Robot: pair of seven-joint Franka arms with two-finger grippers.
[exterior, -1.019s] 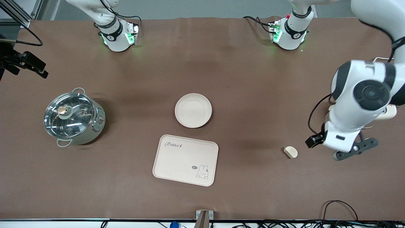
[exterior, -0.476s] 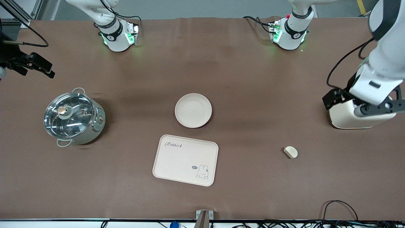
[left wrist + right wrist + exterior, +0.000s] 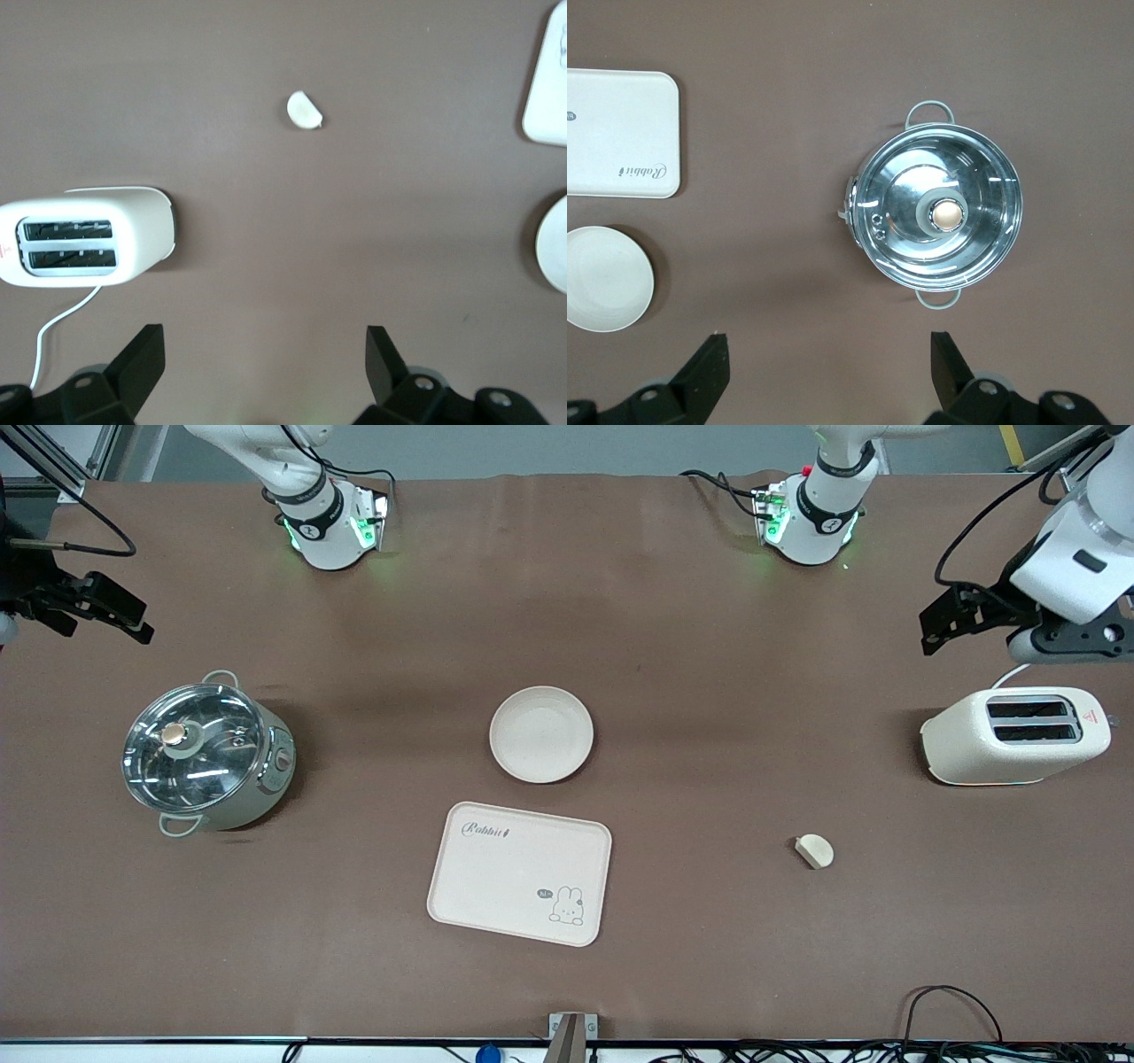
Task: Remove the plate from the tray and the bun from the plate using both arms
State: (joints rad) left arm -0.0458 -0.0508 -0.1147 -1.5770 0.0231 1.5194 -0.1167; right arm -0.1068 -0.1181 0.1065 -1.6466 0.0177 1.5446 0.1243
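The round cream plate [image 3: 541, 734] lies empty mid-table, just farther from the front camera than the tray. It also shows in the right wrist view [image 3: 604, 278]. The small pale bun [image 3: 814, 851] lies on the bare table toward the left arm's end, nearer the camera than the toaster. It also shows in the left wrist view [image 3: 304, 111]. My left gripper [image 3: 1072, 640] hangs high over the table beside the toaster, open and empty [image 3: 264, 372]. My right gripper [image 3: 829, 372] hangs high over the table beside the pot, open and empty.
A rectangular cream tray with a rabbit drawing [image 3: 520, 872] lies beside the plate. A steel pot with a glass lid [image 3: 205, 757] stands toward the right arm's end. A cream toaster [image 3: 1014, 735] with a cord stands toward the left arm's end.
My left arm has risen and drawn back from over the table near the bun toward its base, uncovering the toaster. The right hand shifted slightly at the view's edge. Plate and bun have not moved.
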